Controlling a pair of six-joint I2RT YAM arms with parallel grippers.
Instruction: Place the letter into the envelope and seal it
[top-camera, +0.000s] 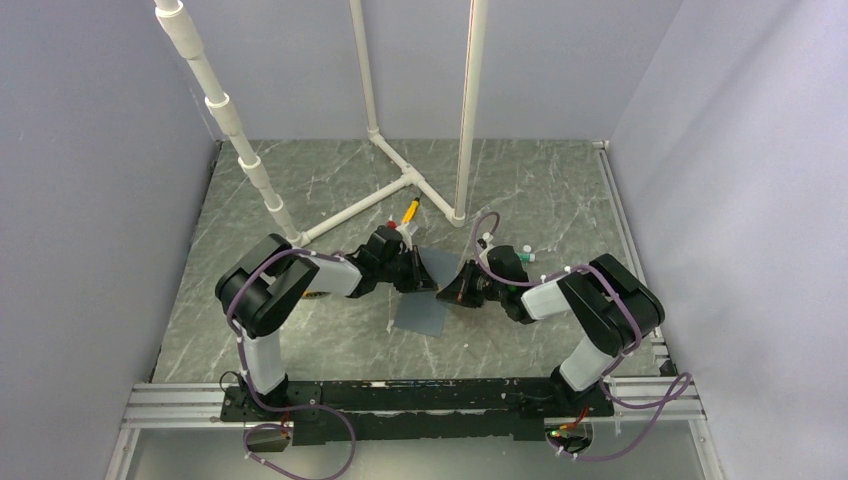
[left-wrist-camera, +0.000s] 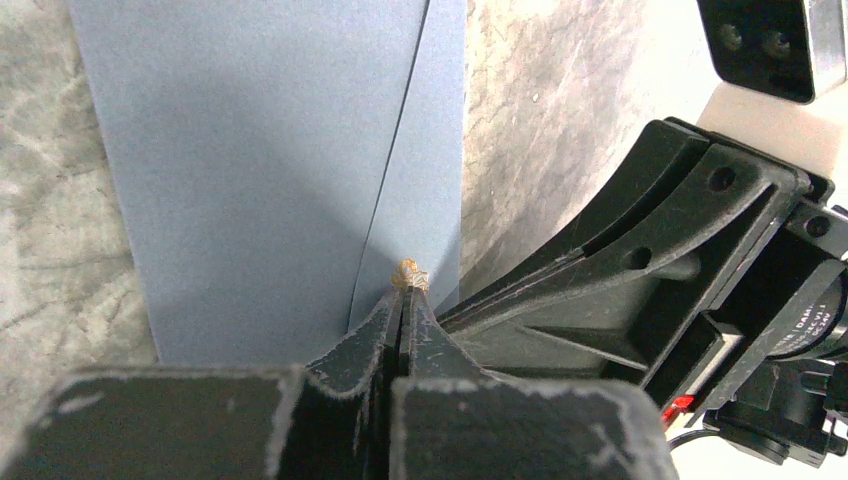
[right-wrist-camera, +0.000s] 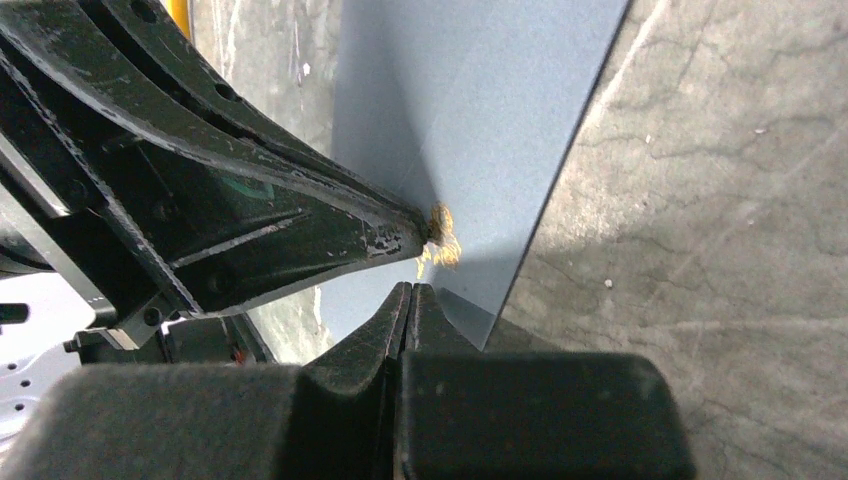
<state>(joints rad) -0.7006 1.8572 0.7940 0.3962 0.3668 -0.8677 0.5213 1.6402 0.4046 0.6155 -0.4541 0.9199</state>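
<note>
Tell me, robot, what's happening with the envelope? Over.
Left pincer shut, right pincer shut, tips at envelope. Letter not visible. Nothing else in the way.

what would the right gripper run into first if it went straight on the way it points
The envelope: the right gripper, jaws shut, points at the blue-grey sheet just past its tips. The left gripper sits close beside that line; depth is unclear, so it might brush that too.

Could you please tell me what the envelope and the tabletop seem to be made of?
The envelope: matte blue-grey paper, thin, with a crisp flap edge. The tabletop: grey marble-look surface with pale veins, possibly laminate or stone; cannot tell which.
</note>
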